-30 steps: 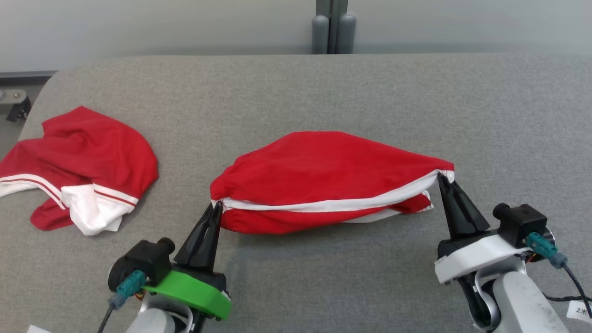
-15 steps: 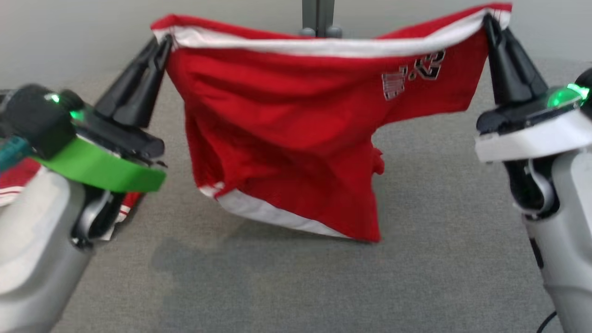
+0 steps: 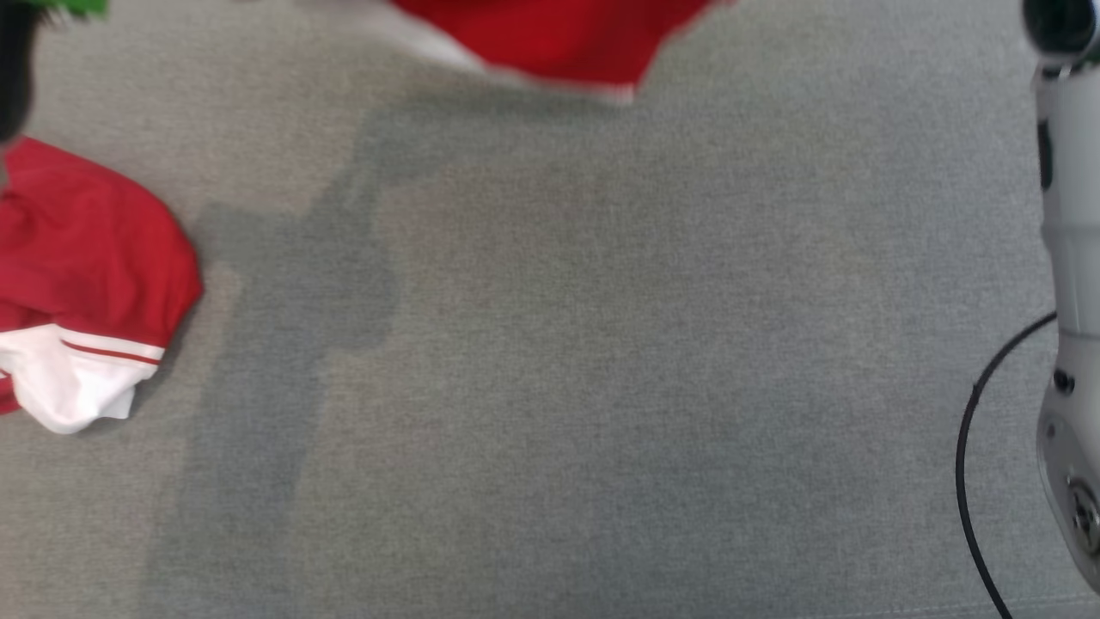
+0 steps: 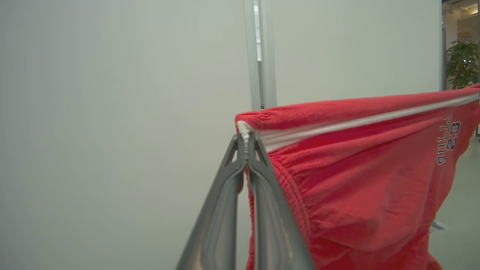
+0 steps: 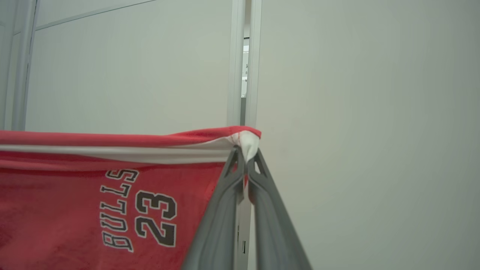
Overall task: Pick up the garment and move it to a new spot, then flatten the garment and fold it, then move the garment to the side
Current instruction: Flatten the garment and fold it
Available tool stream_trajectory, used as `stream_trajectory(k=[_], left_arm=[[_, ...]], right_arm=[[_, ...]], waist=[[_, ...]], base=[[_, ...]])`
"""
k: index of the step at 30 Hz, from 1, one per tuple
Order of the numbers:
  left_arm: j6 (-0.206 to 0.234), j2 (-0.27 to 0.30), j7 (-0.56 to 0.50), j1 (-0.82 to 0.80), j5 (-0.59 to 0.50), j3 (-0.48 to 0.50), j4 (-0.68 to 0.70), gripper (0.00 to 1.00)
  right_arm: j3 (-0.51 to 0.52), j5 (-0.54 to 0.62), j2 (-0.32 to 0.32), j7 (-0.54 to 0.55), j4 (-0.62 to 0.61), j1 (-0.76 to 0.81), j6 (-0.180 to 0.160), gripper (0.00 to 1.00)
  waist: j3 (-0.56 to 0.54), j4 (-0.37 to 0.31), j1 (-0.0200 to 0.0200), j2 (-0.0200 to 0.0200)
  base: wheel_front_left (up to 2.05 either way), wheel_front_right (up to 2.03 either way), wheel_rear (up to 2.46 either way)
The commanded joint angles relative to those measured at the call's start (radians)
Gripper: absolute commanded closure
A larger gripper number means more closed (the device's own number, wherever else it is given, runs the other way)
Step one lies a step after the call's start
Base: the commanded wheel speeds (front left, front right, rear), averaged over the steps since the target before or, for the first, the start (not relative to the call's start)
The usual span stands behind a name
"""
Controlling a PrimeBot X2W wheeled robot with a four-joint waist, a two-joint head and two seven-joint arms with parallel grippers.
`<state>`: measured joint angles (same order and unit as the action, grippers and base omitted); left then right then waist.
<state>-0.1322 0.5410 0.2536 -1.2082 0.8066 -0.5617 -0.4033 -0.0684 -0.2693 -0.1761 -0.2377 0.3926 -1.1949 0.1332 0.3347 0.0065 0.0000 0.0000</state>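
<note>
The garment [image 4: 360, 176] is a pair of red shorts with a white side stripe and "BULLS 23" printed on it. It hangs stretched in the air between both grippers. My left gripper [image 4: 245, 137] is shut on one corner of the waistband. My right gripper [image 5: 245, 150] is shut on the other corner of the garment [image 5: 93, 202]. In the head view just the garment's lower hem [image 3: 559, 39] shows at the top edge, above the grey table [image 3: 601, 344].
A second red and white garment [image 3: 82, 284] lies crumpled at the table's left edge. My right arm's pale body [image 3: 1070, 301] and a black cable [image 3: 971, 447] stand along the right edge. Pale wall panels [image 5: 356, 112] rise behind the held garment.
Both grippers have lifted the garment higher, out of the head view except for its hem. The head camera has tilted down onto the table.
</note>
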Motion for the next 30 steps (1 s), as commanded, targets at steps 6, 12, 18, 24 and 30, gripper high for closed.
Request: stream_trajectory(k=[6,12,18,24,30], left_arm=[[0.003,-0.057,0.012,0.013,0.015,0.08,-0.089,1.0],[0.004,-0.113,0.012,0.292,0.065,0.148,-0.121,1.0],[0.007,-0.188,0.013,0.623,0.057,0.214,-0.147,1.0],[0.007,-0.278,0.013,0.888,-0.019,0.264,-0.12,1.0],[0.008,-0.341,0.014,1.077,-0.095,0.319,-0.071,1.0]], right_arm=[[0.043,0.055,0.036,-0.028,0.089,-0.036,-0.005,1.0],[0.037,-0.023,0.063,-0.028,0.074,0.223,-0.007,1.0],[0.03,-0.088,0.068,-0.03,0.025,0.54,-0.008,1.0],[0.052,-0.145,0.067,-0.03,-0.02,0.825,-0.008,1.0],[0.073,-0.184,0.067,-0.03,-0.062,1.03,-0.008,1.0]], waist=[[0.066,-0.052,0.0,0.0],[0.024,-0.064,0.0,0.0],[-0.027,-0.072,0.0,0.0],[-0.099,-0.062,0.0,0.0],[-0.173,-0.054,0.0,0.0]], base=[[0.0,0.0,0.0],[0.0,0.0,0.0],[0.0,0.0,0.0],[0.0,0.0,0.0],[0.0,0.0,0.0]])
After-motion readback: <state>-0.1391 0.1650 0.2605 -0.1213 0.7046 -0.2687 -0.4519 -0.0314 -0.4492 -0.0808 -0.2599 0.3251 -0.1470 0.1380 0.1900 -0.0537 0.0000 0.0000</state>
